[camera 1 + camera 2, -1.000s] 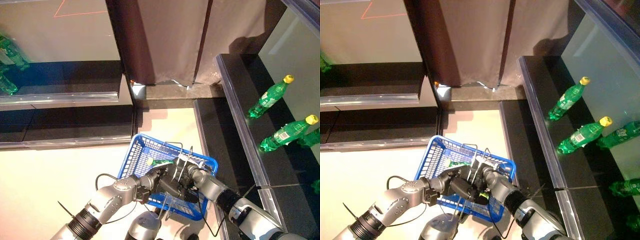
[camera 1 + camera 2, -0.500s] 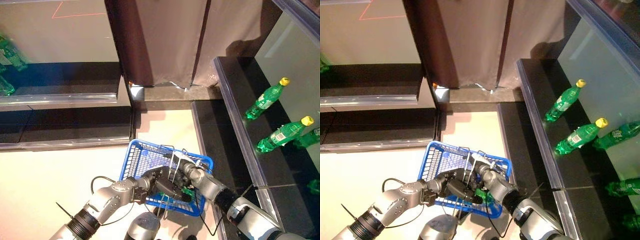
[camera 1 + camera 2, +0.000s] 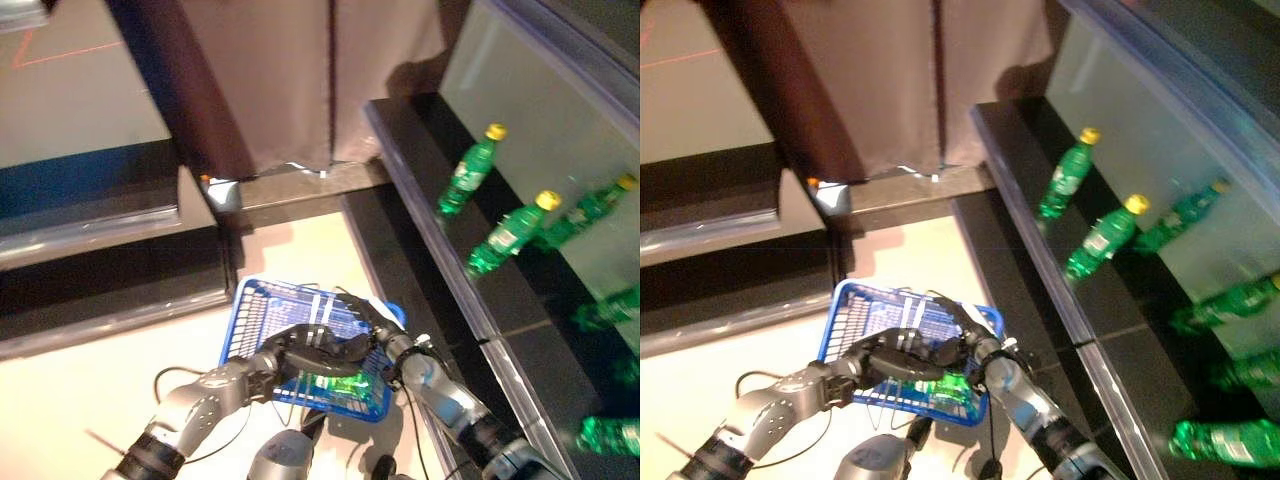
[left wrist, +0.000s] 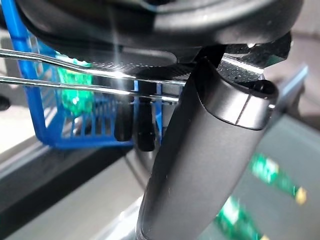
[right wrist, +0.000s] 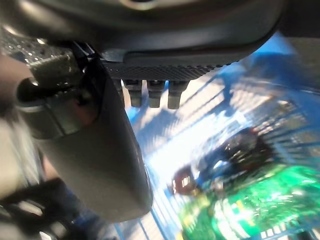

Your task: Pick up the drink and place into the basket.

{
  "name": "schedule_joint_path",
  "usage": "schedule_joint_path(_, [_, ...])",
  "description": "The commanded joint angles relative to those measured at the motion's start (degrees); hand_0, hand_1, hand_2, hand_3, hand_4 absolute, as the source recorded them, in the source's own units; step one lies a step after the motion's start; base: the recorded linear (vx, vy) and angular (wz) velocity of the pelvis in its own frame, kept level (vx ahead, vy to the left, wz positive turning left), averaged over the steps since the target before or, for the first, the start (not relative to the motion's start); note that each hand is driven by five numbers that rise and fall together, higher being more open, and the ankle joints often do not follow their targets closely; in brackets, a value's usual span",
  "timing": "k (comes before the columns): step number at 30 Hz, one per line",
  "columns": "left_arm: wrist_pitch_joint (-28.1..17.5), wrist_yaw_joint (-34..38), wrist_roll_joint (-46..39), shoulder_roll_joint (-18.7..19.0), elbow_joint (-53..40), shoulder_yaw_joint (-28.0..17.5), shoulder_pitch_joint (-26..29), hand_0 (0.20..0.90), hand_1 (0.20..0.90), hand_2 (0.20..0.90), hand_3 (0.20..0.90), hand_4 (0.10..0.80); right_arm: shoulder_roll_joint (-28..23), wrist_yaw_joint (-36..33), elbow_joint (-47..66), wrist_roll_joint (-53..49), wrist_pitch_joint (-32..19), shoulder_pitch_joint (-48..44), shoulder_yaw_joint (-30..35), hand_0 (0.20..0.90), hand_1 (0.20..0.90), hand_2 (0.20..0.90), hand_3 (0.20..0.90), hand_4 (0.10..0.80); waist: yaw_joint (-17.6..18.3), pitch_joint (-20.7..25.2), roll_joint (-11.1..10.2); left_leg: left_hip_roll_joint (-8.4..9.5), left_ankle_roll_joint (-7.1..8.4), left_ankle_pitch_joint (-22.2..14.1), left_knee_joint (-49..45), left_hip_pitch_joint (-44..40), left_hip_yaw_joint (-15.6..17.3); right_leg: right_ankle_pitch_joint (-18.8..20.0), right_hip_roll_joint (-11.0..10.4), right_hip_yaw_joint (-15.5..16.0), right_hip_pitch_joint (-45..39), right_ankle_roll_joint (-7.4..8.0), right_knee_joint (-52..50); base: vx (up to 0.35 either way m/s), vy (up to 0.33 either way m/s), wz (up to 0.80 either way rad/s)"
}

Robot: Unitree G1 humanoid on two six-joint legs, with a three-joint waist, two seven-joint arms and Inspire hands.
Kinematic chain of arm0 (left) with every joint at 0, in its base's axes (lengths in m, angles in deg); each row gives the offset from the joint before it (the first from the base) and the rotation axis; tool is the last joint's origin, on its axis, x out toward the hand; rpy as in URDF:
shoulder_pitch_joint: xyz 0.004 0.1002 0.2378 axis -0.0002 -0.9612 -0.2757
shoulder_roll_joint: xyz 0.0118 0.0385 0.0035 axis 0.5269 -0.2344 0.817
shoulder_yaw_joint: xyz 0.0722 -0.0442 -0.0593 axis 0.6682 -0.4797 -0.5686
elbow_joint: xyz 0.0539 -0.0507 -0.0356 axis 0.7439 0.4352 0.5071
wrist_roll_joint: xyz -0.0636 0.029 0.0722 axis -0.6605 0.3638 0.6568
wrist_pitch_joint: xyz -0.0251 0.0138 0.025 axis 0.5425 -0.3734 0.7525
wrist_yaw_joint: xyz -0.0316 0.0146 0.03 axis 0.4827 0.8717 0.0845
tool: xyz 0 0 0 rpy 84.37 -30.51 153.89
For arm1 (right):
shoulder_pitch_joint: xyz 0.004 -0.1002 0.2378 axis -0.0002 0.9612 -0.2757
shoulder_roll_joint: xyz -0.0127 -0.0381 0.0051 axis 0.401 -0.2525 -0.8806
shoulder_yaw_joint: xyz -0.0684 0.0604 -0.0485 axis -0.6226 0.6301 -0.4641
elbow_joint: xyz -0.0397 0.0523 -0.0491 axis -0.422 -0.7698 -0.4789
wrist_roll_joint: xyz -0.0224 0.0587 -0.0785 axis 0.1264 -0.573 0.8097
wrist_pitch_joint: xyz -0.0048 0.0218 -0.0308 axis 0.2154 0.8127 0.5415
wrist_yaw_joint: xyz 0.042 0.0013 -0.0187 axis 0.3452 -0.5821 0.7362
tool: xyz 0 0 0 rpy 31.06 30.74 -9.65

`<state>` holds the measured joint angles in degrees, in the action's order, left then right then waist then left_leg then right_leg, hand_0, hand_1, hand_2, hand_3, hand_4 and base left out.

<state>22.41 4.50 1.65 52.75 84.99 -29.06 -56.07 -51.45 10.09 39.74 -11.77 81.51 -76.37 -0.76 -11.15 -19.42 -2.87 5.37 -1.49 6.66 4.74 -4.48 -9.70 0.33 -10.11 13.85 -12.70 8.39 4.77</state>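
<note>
The blue basket [image 3: 258,312] hangs low in front of me, and a green drink bottle [image 3: 340,386] lies inside it at its near corner. My left hand [image 3: 300,346] is curled round the basket's wire handles [image 4: 60,70]; its wrist view shows the bottle [image 4: 75,82] below the wires. My right hand [image 3: 372,322] reaches over the basket's right rim with relaxed fingers and holds nothing. Its own wrist view shows the bottle [image 5: 250,202] lying apart from the fingers [image 5: 150,94].
A dark glass-fronted shelf [image 3: 420,190] runs along my right with several green bottles on it, such as a bottle [image 3: 466,172] and a second bottle [image 3: 510,236]. A brown curtain [image 3: 260,70] hangs ahead. Dark low shelves [image 3: 100,260] stand on the left.
The camera has swung to the right. The bottle went from my right hand above the basket down onto its floor. The right hand has let go; the left still holds the handles.
</note>
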Motion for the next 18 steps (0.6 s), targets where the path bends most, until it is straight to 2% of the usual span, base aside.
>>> schedule_joint_path(1, [-22.3, -4.8, -13.0, -9.0, -4.3, -9.5, 5.5, 0.300, 0.300, 0.300, 0.200, 0.100, -2.8, 4.8, 1.1, -5.2, -7.6, 4.1, -0.8, 0.900, 0.900, 0.900, 0.900, 0.800, 1.3, 16.5, 1.8, -0.51, 0.99, -10.0, -0.8, -4.5, 8.0, 3.0, 2.2, -3.4, 5.9, 0.38, 0.2, -0.040, -0.033, -0.47])
schedule_joint_path(6, [-28.9, -3.5, -13.8, -12.1, 9.0, -14.9, 5.1, 0.300, 0.300, 0.300, 0.200, 0.100, -3.1, 12.7, 1.4, -12.1, -9.6, 9.2, 6.0, 0.900, 0.900, 0.900, 0.900, 0.800, 6.1, 15.9, 1.7, -0.94, 1.36, -10.5, -1.4, -4.9, 11.0, 2.6, 3.4, -6.4, 6.4, -0.36, 0.2, -0.033, -0.046, -0.37])
schedule_joint_path(9, [-31.9, -2.7, -13.0, -13.1, 14.2, -17.2, 5.2, 0.300, 0.300, 0.300, 0.200, 0.100, -3.1, 14.7, 0.6, -13.7, -10.7, 11.7, 8.6, 0.900, 0.900, 0.900, 0.900, 0.800, 8.1, 15.7, 1.5, -1.05, 1.37, -10.9, -1.9, -4.9, 12.1, 2.3, 3.9, -7.8, 6.5, -0.56, 0.2, -0.027, -0.042, -0.20])
schedule_joint_path(14, [-34.4, -2.4, -13.8, -13.4, 21.5, -20.3, 4.7, 0.300, 0.300, 0.300, 0.200, 0.100, -1.8, 15.5, -3.9, -16.9, -10.8, 14.4, 12.5, 0.900, 0.900, 0.900, 0.900, 0.800, 10.4, 15.6, 1.6, -1.19, 1.33, -11.7, -2.8, -4.9, 13.6, 2.1, 4.6, -9.7, 6.6, -0.79, 0.2, -0.024, -0.032, -0.29])
schedule_joint_path(16, [-34.5, -2.8, -14.6, -13.3, 25.2, -21.7, 4.1, 0.300, 0.300, 0.300, 0.200, 0.100, 0.2, 16.4, -7.6, -25.9, -8.4, 15.5, 14.9, 0.900, 0.900, 0.900, 0.900, 0.800, 11.2, 15.7, 1.7, -1.33, 1.31, -12.0, -3.1, -4.9, 14.3, 1.9, 5.0, -10.5, 6.6, -0.96, 0.2, -0.019, -0.026, -0.32])
schedule_joint_path(18, [-34.2, -3.9, -14.5, -13.1, 28.4, -22.7, 3.8, 0.300, 0.300, 0.300, 0.200, 0.100, 2.3, 17.1, -12.5, -28.0, -8.8, 15.7, 17.0, 0.900, 0.900, 0.900, 0.900, 0.800, 11.6, 15.8, 1.9, -1.47, 1.33, -12.3, -3.3, -5.0, 14.7, 1.8, 5.2, -10.9, 6.6, -1.08, 0.2, -0.009, -0.018, -0.41])
